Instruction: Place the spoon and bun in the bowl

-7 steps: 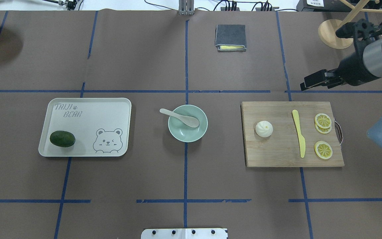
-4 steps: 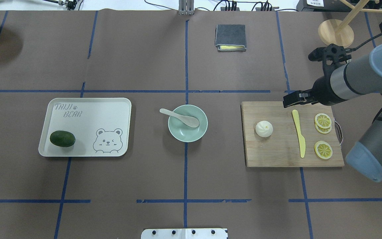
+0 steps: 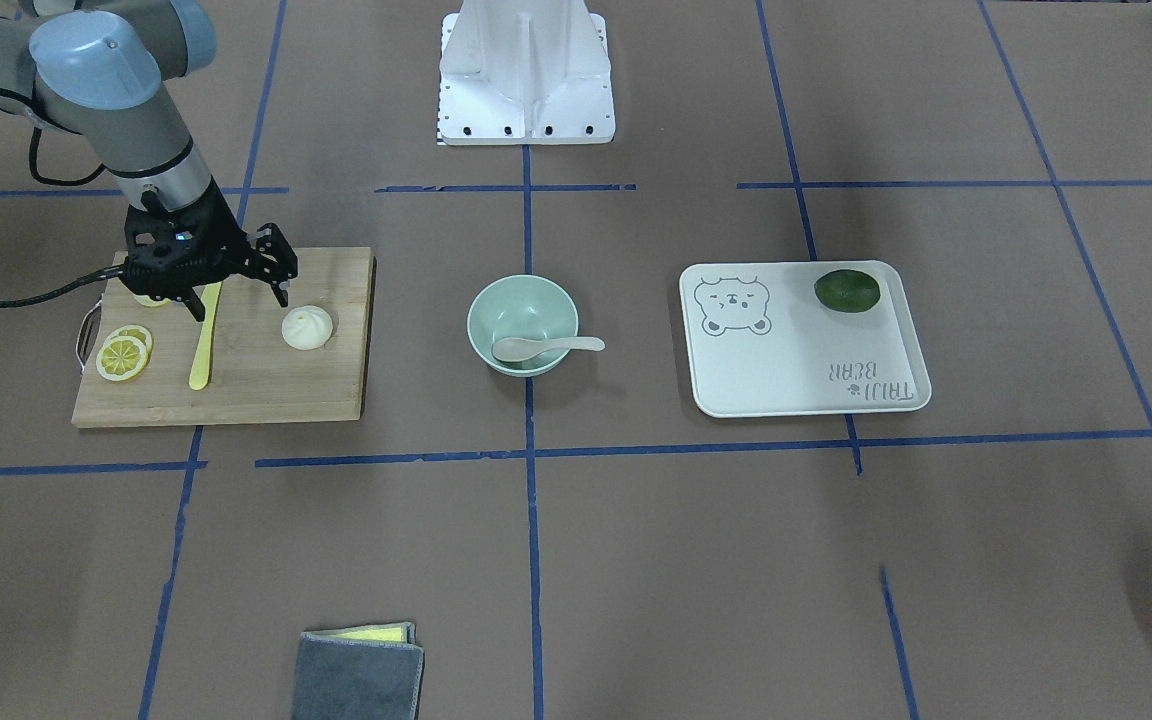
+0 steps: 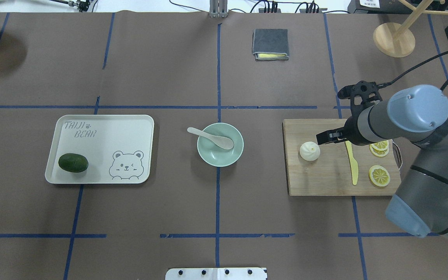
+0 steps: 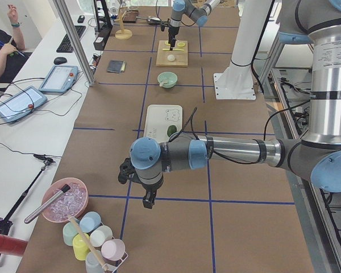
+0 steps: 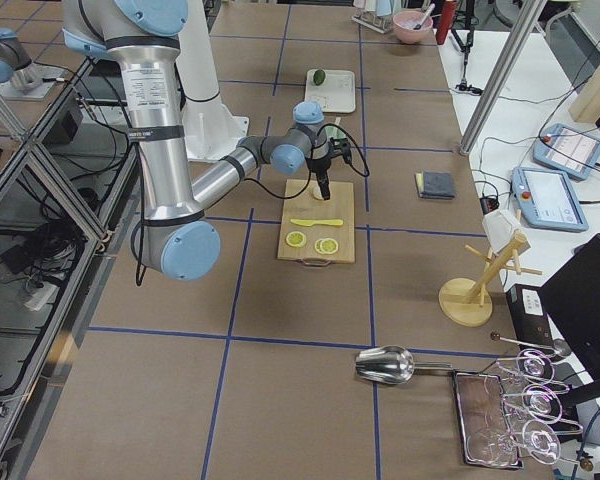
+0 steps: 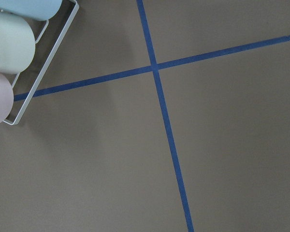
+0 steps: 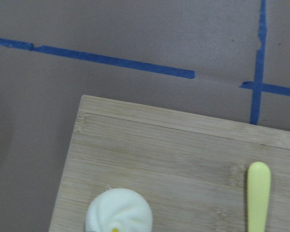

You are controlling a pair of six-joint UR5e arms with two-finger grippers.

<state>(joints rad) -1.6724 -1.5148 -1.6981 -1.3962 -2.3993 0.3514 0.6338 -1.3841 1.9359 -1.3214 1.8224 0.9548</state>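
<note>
The white pleated bun [image 4: 309,151] sits on the left part of the wooden cutting board [image 4: 325,179]; it also shows in the front view [image 3: 307,328] and at the bottom edge of the right wrist view [image 8: 118,217]. The beige spoon [image 4: 212,137] lies in the mint-green bowl [image 4: 237,155] with its handle over the rim. My right gripper [image 4: 327,137] is open and empty, hovering above the board just right of the bun, fingers spread in the front view [image 3: 241,292]. My left gripper [image 5: 145,199] shows only in the exterior left view, far from these things; I cannot tell whether it is open or closed.
A yellow plastic knife [image 4: 353,167] and lemon slices [image 4: 379,175] lie on the board's right part. A pale tray [image 4: 103,132] with a dark green avocado [image 4: 73,162] is left of the bowl. A folded grey cloth [image 4: 270,44] and a wooden stand [image 4: 394,39] are at the back.
My right arm has swung left and nearer, carrying the open gripper from beyond the board's back right corner to over the board beside the bun. My left arm moved too; nothing else did.
</note>
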